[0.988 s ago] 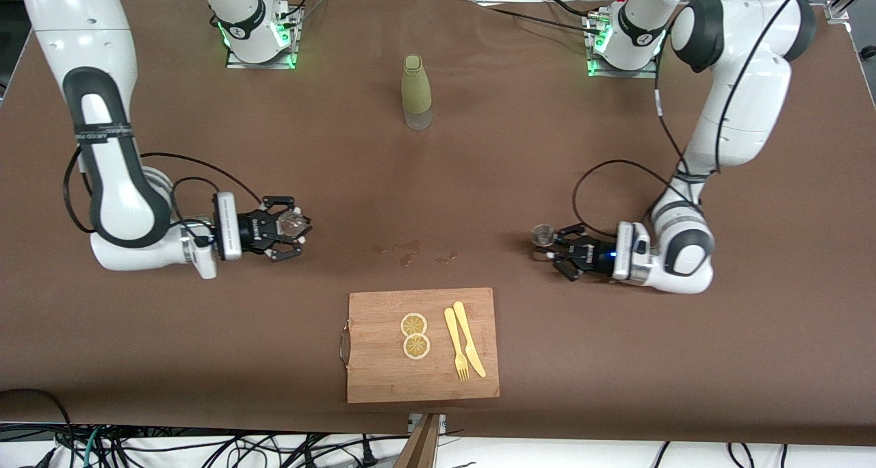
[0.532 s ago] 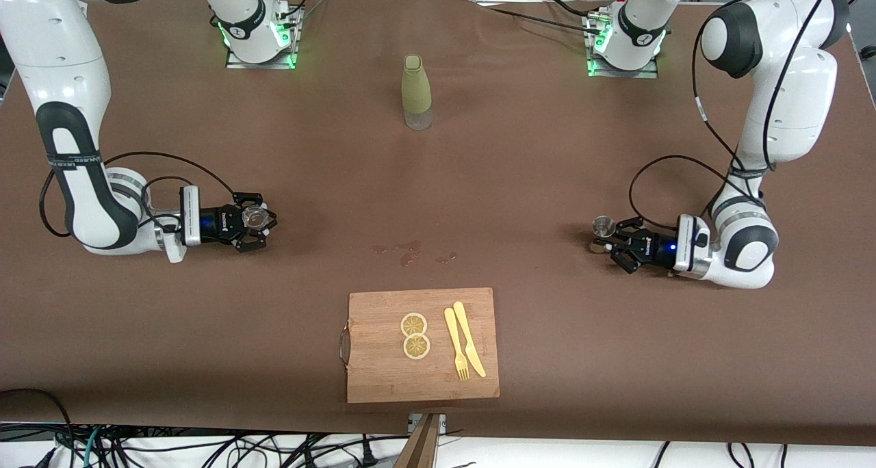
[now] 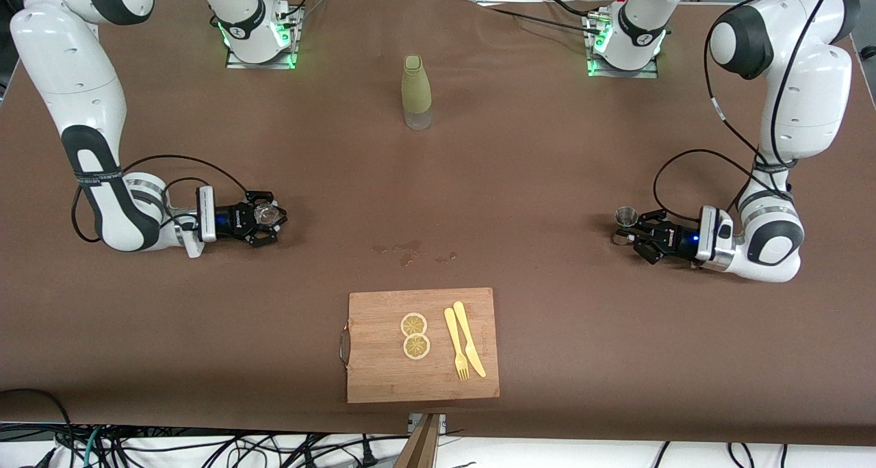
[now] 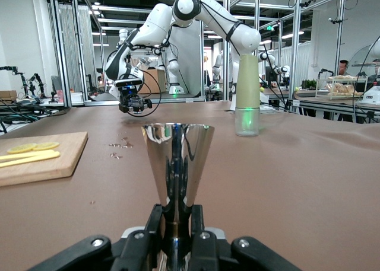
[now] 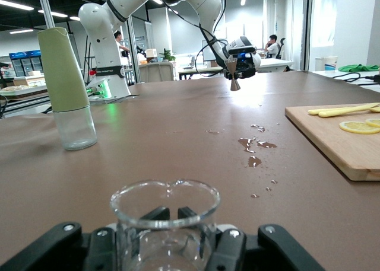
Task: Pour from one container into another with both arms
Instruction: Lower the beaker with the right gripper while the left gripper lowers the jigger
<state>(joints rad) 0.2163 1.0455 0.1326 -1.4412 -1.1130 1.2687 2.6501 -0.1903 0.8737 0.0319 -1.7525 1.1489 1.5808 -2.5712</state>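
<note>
Brown table (image 3: 520, 180), olive-green bottle (image 3: 415, 85), yellow lemon slices (image 3: 415, 335), silver jigger (image 4: 177, 164).

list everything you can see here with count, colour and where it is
bottle: 1, olive green sleeve over a clear base, standing between the two arm bases
cutting board: 1, light wood, metal handle, nearest the front camera, mid table
lemon slices: 2, yellow, touching, on the board
fork: 1, yellow, on the board beside the lemon slices
knife: 1, yellow, on the board beside the fork
spill: small wet patches, on the table just farther than the board
jigger: 1, shiny metal, upright in the left end effector, toward the left arm's end
glass: 1, clear, upright in the right end effector, toward the right arm's end
table: 1, brown cover
arms: 2, white with dark grey joints
</note>
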